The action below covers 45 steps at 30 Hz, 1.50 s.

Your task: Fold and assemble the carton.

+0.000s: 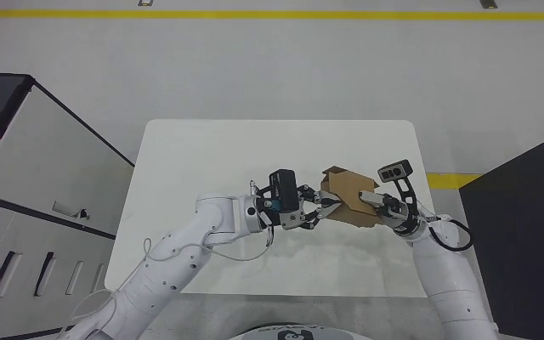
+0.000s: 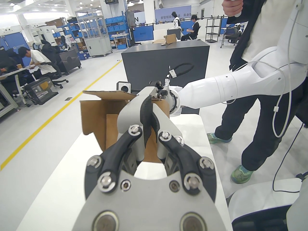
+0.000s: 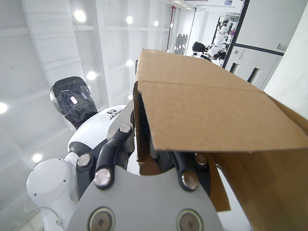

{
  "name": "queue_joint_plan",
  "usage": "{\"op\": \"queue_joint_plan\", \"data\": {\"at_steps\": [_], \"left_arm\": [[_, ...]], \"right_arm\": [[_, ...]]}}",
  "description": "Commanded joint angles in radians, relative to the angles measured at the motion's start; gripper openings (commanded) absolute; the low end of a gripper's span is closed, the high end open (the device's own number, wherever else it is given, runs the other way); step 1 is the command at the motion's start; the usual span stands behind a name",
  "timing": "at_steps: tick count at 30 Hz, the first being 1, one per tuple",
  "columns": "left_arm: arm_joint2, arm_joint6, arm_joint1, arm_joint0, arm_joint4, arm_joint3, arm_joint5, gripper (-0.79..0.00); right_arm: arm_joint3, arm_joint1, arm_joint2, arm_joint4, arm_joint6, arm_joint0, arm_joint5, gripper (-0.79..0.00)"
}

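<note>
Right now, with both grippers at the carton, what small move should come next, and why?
Probably have the left gripper fold an end panel inward while the right gripper holds steady: the carton hangs above the table in the right gripper, its near end open.

signs | white characters on far blue banner (image 2: 166, 13) | none clearly readable

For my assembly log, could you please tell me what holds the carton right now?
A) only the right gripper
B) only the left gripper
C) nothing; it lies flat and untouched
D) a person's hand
A: the right gripper is shut on a wall of the carton, while the left gripper is shut on nothing at its open end.
</note>
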<state>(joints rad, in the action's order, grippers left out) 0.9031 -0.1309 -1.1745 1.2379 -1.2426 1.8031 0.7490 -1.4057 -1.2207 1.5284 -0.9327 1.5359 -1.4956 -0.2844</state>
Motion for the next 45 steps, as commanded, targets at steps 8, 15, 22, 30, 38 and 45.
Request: {"op": "queue_joint_plan", "data": {"at_steps": [8, 15, 22, 30, 38, 45], "left_arm": [[-0.011, 0.01, -0.002, 0.0, 0.005, -0.006, 0.015, -0.785], [-0.009, 0.006, -0.004, -0.008, 0.007, -0.008, 0.005, -0.785], [0.01, 0.001, 0.0, 0.005, 0.007, -0.005, 0.007, -0.785], [-0.017, 0.013, -0.006, -0.007, 0.012, -0.017, 0.013, -0.785], [0.051, -0.011, 0.006, 0.02, -0.002, 0.017, -0.012, -0.785], [0.132, -0.027, 0.02, 0.057, -0.032, 0.048, -0.051, -0.785]], "right_arm": [[-0.008, -0.001, -0.006, -0.001, 0.0, -0.002, 0.0, -0.785], [-0.006, 0.0, -0.006, 0.001, 0.0, -0.001, 0.0, -0.785], [-0.007, -0.001, 0.0, -0.004, 0.0, -0.003, 0.0, -0.785], [-0.002, -0.003, -0.012, -0.002, 0.0, -0.001, 0.0, -0.785], [0.005, 0.002, -0.011, -0.068, 0.0, -0.009, 0.0, -0.785], [0.009, 0.021, -0.053, -0.179, 0.0, -0.014, 0.022, -0.785]]}}
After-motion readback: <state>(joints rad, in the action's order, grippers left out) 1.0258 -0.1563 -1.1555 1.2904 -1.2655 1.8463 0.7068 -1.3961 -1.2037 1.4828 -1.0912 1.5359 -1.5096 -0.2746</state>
